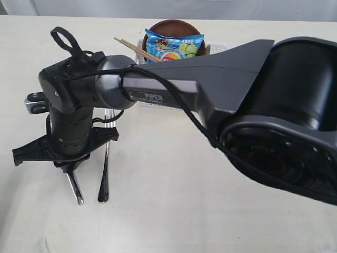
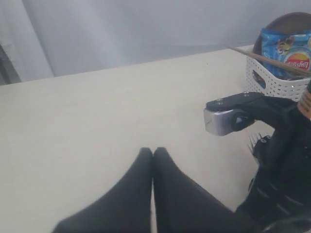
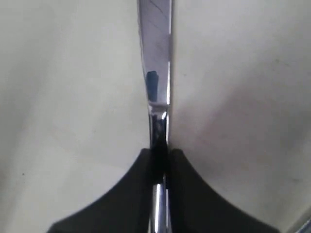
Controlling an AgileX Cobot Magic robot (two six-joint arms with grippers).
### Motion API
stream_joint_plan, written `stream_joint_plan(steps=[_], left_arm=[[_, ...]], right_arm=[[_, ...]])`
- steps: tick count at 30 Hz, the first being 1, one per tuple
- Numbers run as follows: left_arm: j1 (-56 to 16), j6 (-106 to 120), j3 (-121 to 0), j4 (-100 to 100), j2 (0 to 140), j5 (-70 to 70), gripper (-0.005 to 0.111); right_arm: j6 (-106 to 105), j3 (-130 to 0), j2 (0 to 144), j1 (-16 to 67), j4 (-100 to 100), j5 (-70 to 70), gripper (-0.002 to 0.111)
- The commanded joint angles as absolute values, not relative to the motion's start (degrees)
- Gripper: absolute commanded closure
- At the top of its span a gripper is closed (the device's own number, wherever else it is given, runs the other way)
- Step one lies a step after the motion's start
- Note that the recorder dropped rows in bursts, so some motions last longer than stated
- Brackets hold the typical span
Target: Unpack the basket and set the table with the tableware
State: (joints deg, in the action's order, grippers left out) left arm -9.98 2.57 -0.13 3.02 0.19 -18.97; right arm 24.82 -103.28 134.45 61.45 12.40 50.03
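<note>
Right fingers (image 3: 130, 196) clamp the knife (image 3: 157, 58) just behind the blade; left fingers (image 2: 135, 194) pinched shut, empty. Steel's stiff, thin and slippery, so a loose grip could let it pivot.

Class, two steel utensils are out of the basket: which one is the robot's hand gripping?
The knife: the right hand is shut on it, blade sticking out ahead. The fork lies free beside it.

Knife (image 1: 74, 188) left of fork (image 1: 105, 169) on table (image 1: 184, 216) (basket (image 2: 272, 82) behind).
</note>
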Motion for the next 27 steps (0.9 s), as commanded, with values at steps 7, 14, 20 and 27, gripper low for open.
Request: stream_joint_plan(steps=[7,14,20,27], left_arm=[[-9.84,2.55,0.00,2.94,0.00,-18.60,0.107],[-9.84,2.55,0.00,2.94,0.00,-18.60,0.107],[-9.84,2.55,0.00,2.94,0.00,-18.60,0.107],[-9.84,2.55,0.00,2.94,0.00,-18.60,0.107]], right_arm=[[43.49,-102.53,134.58,60.82,9.76,52.66,0.109],[33.92,-102.53,133.31,61.42,8.24,49.80,0.106],[29.13,-102.53,132.04,61.42,7.64,48.24,0.064],[23.20,-102.64,132.05,62.65,8.74,48.22,0.060]])
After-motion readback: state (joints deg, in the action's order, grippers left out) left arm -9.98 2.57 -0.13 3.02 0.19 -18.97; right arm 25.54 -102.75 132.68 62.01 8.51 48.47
